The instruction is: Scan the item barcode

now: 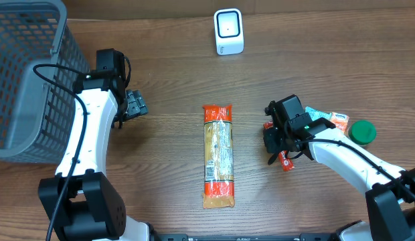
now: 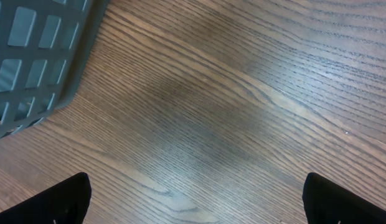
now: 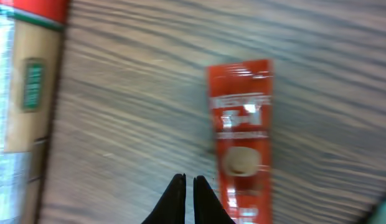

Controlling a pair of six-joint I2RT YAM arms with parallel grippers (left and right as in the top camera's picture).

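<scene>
A long clear packet with orange ends lies lengthwise in the middle of the table; its edge shows at the left in the right wrist view. A white scanner stands at the far edge. My right gripper is shut with nothing between its fingers, hovering over bare wood just left of a small red sachet. My left gripper stands wide open over bare wood beside the basket, holding nothing.
A grey mesh basket fills the far left. Behind my right arm lie a green lid and some small orange and teal packets.
</scene>
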